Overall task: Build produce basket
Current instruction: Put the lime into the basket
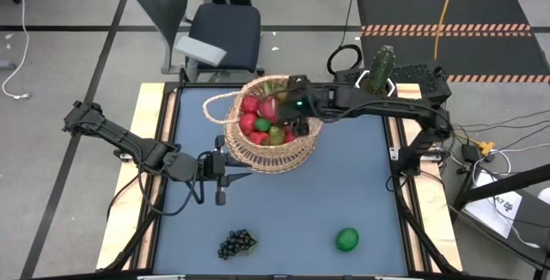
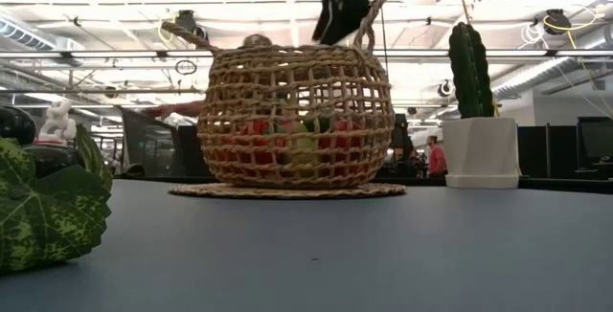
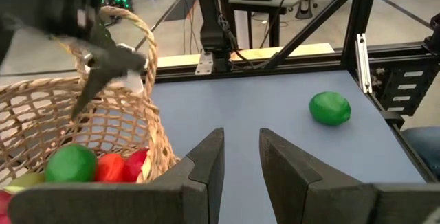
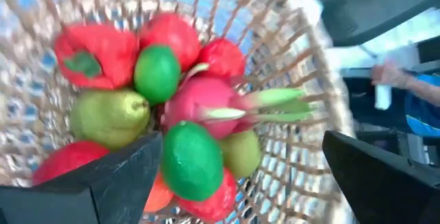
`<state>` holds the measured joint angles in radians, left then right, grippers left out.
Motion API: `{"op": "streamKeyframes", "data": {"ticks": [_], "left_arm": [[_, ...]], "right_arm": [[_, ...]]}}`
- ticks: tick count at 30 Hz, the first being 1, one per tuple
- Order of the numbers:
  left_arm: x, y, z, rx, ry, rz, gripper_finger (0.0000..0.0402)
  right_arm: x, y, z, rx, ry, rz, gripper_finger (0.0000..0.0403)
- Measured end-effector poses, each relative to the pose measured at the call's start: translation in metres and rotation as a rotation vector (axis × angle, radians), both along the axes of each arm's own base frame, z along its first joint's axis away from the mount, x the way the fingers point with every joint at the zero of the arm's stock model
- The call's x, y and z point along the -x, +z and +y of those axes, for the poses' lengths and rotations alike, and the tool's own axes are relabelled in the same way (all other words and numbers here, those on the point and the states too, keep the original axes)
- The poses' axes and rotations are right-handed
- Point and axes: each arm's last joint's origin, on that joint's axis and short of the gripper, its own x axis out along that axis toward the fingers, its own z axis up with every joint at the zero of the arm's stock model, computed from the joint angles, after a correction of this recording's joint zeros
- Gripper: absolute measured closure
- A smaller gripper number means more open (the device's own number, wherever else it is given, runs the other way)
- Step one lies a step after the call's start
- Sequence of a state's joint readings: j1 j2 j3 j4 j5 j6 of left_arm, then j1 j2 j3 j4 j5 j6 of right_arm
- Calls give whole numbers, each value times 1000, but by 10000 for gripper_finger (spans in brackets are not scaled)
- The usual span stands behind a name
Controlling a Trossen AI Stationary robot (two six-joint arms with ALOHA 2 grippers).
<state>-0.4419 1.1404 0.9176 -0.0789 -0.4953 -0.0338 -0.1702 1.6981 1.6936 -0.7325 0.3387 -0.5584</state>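
Blue tabletop [image 1: 284, 211] carries the basket [image 1: 271, 138] toward its far side, produce [image 1: 258, 121] piled inside. From above, the right gripper [image 1: 288, 112] hangs over the basket's fruit, and the left gripper [image 1: 225, 170] sits just beside the basket's near-left rim. Grapes [image 1: 236, 244] and a green fruit [image 1: 346, 240] lie well apart from the basket, near the front edge. At table height, the basket [image 2: 299, 121] stands beside a potted cactus [image 2: 471, 111]. Left wrist camera: fingers [image 3: 206, 165] narrowly parted, gripping nothing. Right wrist camera: fingers [image 4: 117, 176] spread wide above the basket's dragon fruit [image 4: 206, 104] and pear [image 4: 110, 114].

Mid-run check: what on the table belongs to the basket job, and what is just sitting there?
Job: basket with fruit inside; grape bunch and green round fruit, both outside it; right gripper open over the basket; left gripper beside it.

Not job: potted cactus.
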Motion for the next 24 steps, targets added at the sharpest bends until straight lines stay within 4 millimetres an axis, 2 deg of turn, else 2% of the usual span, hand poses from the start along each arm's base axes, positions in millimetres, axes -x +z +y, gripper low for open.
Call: {"op": "streamKeyframes", "data": {"ticks": [6, 11, 17, 24], "left_arm": [[0, 0, 0, 0, 0, 0, 309], [0, 0, 0, -1, 0, 2, 309], [0, 0, 0, -1, 0, 2, 309], [0, 0, 0, 4, 1, 2, 309]], "right_arm": [[30, 39, 24, -64, -6, -139, 7], [58, 60, 48, -252, 8, -215, 7], [85, 69, 78, -466, 27, -189, 7], [102, 65, 114, -628, 42, -67, 7]]}}
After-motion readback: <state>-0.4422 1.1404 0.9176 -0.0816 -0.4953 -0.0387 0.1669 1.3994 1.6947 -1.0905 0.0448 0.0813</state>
